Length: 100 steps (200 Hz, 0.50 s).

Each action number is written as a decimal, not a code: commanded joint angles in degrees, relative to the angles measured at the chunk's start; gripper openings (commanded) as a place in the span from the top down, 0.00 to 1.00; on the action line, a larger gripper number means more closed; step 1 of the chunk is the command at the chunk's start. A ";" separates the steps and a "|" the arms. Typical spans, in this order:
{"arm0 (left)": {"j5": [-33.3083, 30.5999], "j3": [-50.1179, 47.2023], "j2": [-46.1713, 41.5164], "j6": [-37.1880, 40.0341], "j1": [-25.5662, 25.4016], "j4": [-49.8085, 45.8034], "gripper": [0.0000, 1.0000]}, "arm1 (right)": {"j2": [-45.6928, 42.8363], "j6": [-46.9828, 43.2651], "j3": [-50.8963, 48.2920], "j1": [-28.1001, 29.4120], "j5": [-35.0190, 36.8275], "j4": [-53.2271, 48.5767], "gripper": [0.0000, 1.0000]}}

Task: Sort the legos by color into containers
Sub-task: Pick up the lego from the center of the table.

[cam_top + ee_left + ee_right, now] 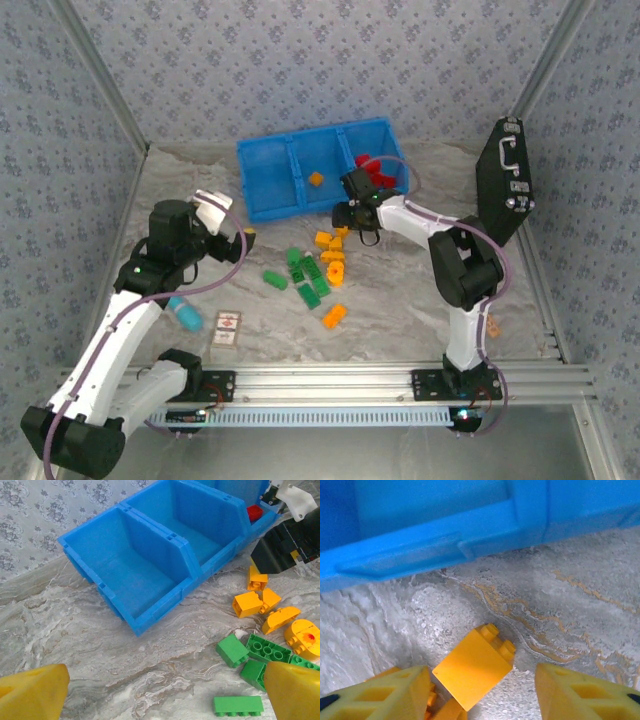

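Both your grippers are spread and empty, the left gripper above the table and the right gripper astride one orange brick beside the one three-compartment bin, which holds one orange lego in the middle and about three red legos on the right, with about five green legos loose nearby.
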 commanded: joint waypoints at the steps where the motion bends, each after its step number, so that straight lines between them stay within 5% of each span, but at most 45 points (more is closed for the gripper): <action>1: 1.74 1.21 0.10 -0.97 0.53 1.45 0.00 | -1.26 6.43 0.08 0.39 3.23 2.46 0.34; 39: 2.85 1.30 -0.15 -1.32 0.53 0.93 0.00 | 2.12 11.87 -0.18 -0.73 -0.30 3.26 0.23; 100: 2.84 1.04 -1.17 -1.18 0.52 0.89 0.00 | 6.14 14.07 1.45 -1.72 -1.20 1.85 0.29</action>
